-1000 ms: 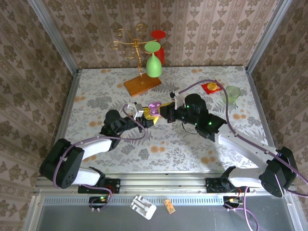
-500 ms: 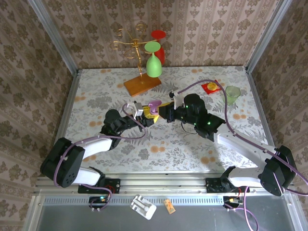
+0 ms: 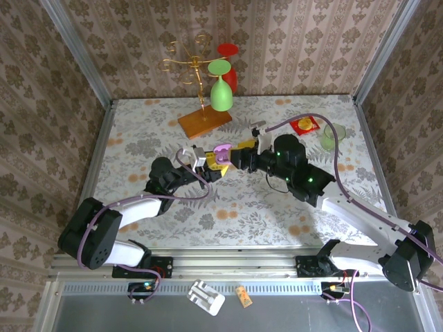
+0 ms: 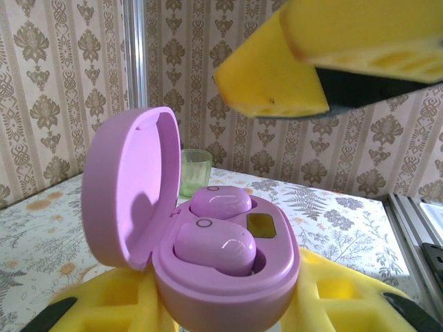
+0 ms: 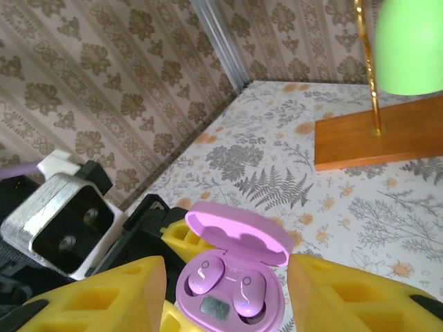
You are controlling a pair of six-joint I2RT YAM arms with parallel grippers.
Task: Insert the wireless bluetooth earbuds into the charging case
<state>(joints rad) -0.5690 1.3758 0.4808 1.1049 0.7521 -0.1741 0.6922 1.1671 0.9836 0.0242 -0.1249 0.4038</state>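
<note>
Above the middle of the table (image 3: 138, 135), the left gripper (image 3: 214, 163) holds the charging case (image 3: 222, 150) clamped by its lower half. Its yellow fingers (image 4: 336, 294) press against either side of the base, so the hinge is left free and the lid (image 4: 128, 187) stands open. The case is kept off the surface with its open face turned toward the right gripper (image 3: 239, 155), which meets it from just beside; that looks meant to give the other arm a steady, reachable target. Both wireless bluetooth earbuds (image 4: 216, 247) lie inside the case, one in each well, next to a small dark display (image 4: 259, 225). They look seated, though I cannot tell whether they are pressed fully home. The right gripper's jaws stand wide and carry nothing. In its own wrist view the two yellow fingers frame the case with a gap on both sides, and from the left wrist view one finger (image 4: 277, 76) hangs over the case, apart from it. To my eye the inserting is done, and the wide spread gives clearance around the raised lid, which a careless brush could knock.
</note>
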